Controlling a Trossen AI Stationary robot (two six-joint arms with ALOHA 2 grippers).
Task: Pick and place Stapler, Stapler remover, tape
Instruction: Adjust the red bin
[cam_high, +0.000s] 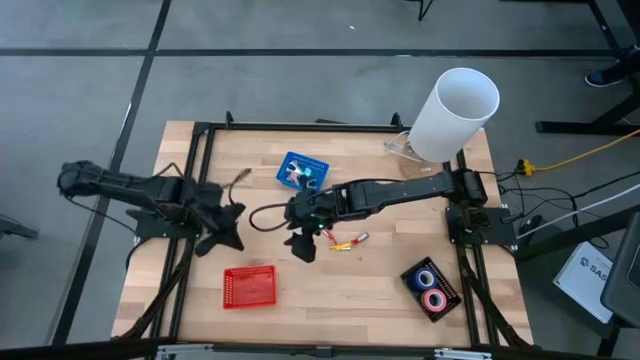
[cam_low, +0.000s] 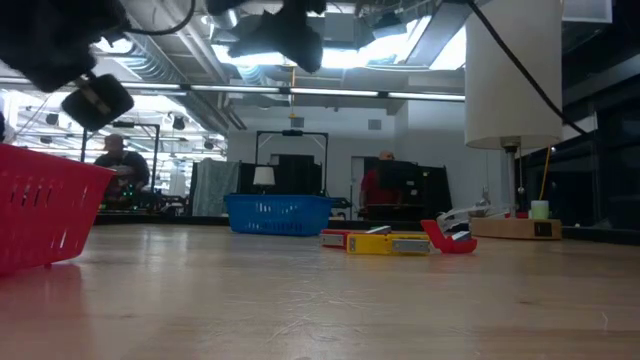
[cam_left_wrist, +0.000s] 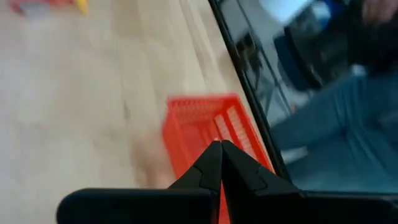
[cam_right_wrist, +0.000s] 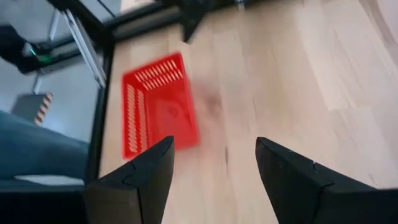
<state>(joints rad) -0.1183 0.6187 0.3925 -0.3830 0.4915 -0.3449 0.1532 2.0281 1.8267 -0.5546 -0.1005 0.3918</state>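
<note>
Small red and yellow staplers (cam_high: 346, 241) (cam_low: 385, 242) lie flat on the wood at mid-table. Blue and pink tape rolls (cam_high: 431, 287) sit in a black tray near the right front corner. I cannot pick out the silvery stapler remover. My right gripper (cam_high: 300, 244) (cam_right_wrist: 214, 158) hangs open above the table, just left of the staplers, and holds nothing. My left gripper (cam_high: 226, 236) (cam_left_wrist: 219, 163) is shut and empty, raised over the table's left part, with the red basket (cam_left_wrist: 208, 130) ahead of it.
A red basket (cam_high: 250, 287) (cam_right_wrist: 158, 109) stands near the front edge, left of centre. A blue basket (cam_high: 302, 170) (cam_low: 278, 212) with small items stands behind the grippers. A tall white cylinder (cam_high: 455, 112) rises at the far right corner. Bare wood lies between the baskets.
</note>
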